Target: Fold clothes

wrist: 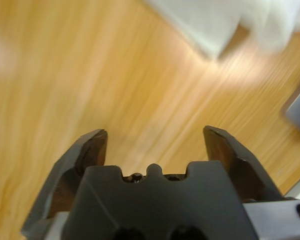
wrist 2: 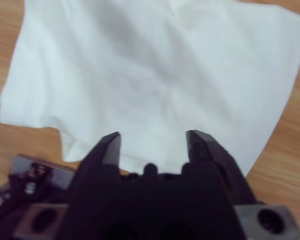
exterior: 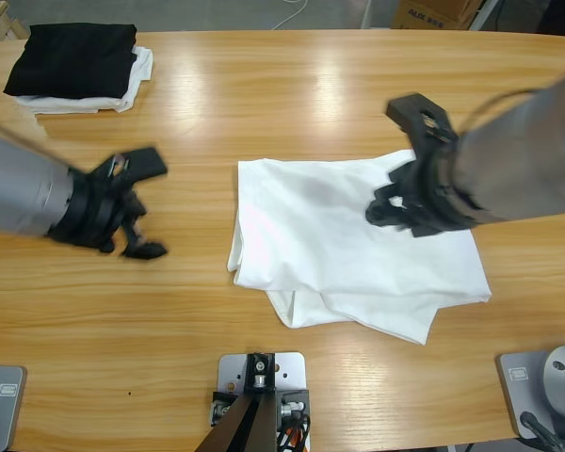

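Observation:
The clothes, a white T-shirt [exterior: 339, 245], lie partly folded and rumpled on the wooden table [exterior: 264, 113], right of the middle. My right gripper [exterior: 384, 162] hovers over the shirt's right part, open and empty. In the right wrist view the shirt [wrist 2: 140, 75] fills most of the picture beyond the open right gripper [wrist 2: 152, 136]. My left gripper [exterior: 155, 207] stands open over bare wood, well left of the shirt. In the left wrist view the open left gripper [wrist: 155, 134] holds nothing, and a corner of the shirt [wrist: 215, 25] shows at the top right.
A folded black garment [exterior: 75, 56] lies on a smaller folded white cloth [exterior: 137, 80] at the table's far left corner. A cardboard box [exterior: 433, 11] stands beyond the far edge at the right.

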Available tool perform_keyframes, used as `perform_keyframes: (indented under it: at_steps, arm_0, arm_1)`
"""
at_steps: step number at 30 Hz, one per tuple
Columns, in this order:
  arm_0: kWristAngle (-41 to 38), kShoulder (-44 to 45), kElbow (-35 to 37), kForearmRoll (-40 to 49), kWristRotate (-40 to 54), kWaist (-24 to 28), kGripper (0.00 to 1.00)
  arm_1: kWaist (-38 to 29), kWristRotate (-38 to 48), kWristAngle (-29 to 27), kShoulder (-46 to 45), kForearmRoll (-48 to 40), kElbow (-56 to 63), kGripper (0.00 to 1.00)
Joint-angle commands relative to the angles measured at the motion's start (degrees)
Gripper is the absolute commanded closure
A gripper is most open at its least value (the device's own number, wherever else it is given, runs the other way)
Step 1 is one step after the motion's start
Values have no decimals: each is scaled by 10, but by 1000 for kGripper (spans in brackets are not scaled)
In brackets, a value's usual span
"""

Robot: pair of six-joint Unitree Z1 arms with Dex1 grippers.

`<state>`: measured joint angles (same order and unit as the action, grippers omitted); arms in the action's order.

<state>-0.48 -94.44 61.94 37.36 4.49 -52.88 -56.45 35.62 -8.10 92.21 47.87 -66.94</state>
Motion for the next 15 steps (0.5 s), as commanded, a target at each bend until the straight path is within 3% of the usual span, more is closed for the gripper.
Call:
perform_keyframes:
  at_steps: [1, 3, 6, 9, 15]
  arm_0:
    - [-5, -103, 155, 47, -71, -57, 395]
    - [-7, -123, 190, 60, -71, -83, 401]
    - [-13, -148, 220, 61, -80, -110, 758]
    - [-13, -170, 239, 61, -93, -128, 990]
    - [-14, -209, 238, 55, -99, -147, 1000]
  arm_1:
    - [176, -123, 87, -71, -134, 141, 1000]
    - [215, -144, 103, -61, -165, 165, 1000]
    - [239, -161, 114, -38, -208, 193, 1000]
    - [257, -169, 120, -21, -239, 205, 1000]
    - [302, -193, 145, 1, -273, 201, 1000]
